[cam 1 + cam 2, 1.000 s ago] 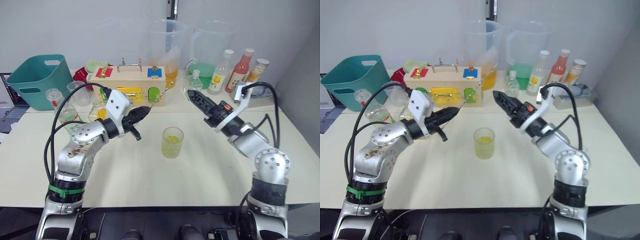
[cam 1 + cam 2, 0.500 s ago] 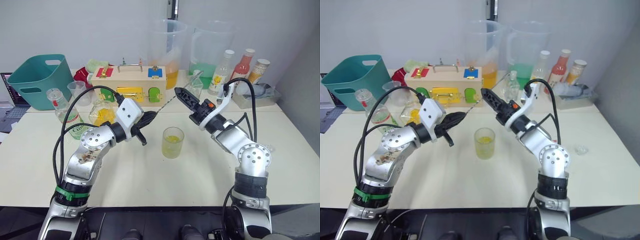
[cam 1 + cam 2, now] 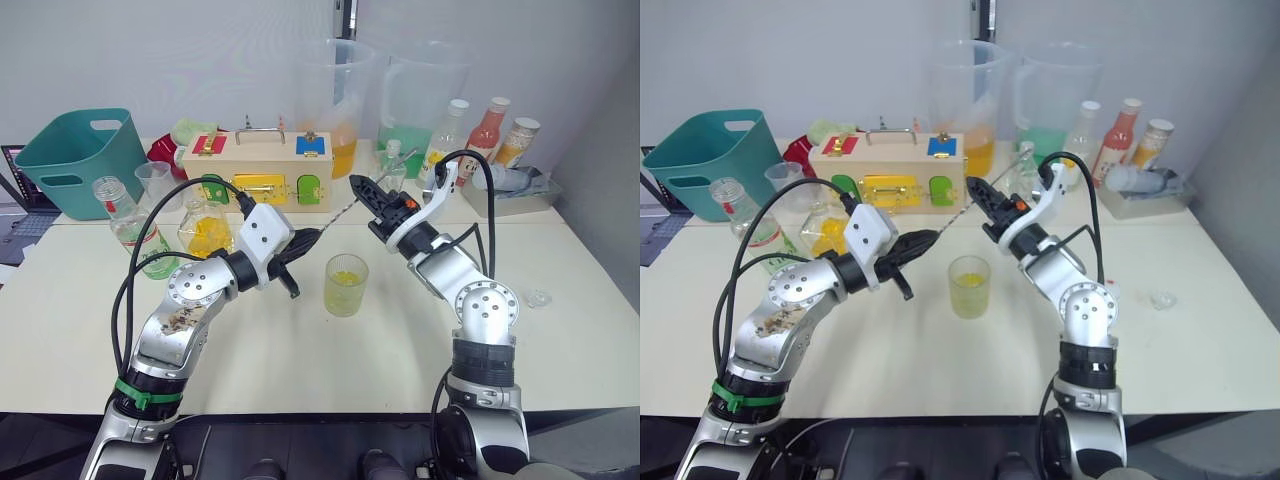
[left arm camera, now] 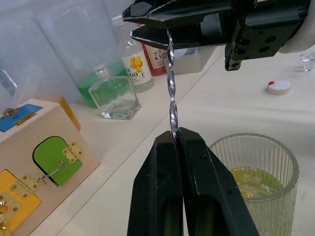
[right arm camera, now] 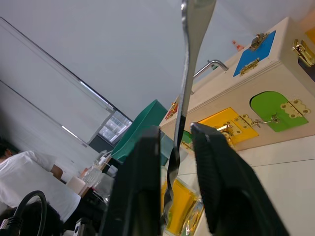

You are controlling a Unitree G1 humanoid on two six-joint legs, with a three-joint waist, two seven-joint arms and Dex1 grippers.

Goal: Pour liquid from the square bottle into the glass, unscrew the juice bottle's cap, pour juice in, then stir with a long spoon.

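My left gripper (image 3: 308, 238) is shut on the lower end of the long spoon (image 3: 338, 210). Its twisted silver shaft slants up and away to the right above the table. My right gripper (image 3: 357, 184) is closing around the shaft higher up (image 4: 169, 54), with its fingers (image 5: 142, 182) on either side. The glass (image 3: 345, 285) stands just below and in front of the spoon and holds yellow-green liquid. At the left stand the yellow square bottle (image 3: 205, 230) and the uncapped juice bottle (image 3: 135, 235). The white cap (image 4: 279, 87) lies on the table behind the right arm.
A teal basket (image 3: 75, 160), a wooden latch box (image 3: 265, 170) and two large pitchers (image 3: 335, 100) line the back. Several bottles (image 3: 485, 135), a small clear square bottle (image 3: 392, 165) and a grey tray (image 3: 520, 190) stand back right. A clear stopper (image 3: 540, 297) lies at the right.
My right arm swung left to the spoon and its jaws began closing on the upper shaft. My left gripper carried the spoon rightward, closer to the glass.
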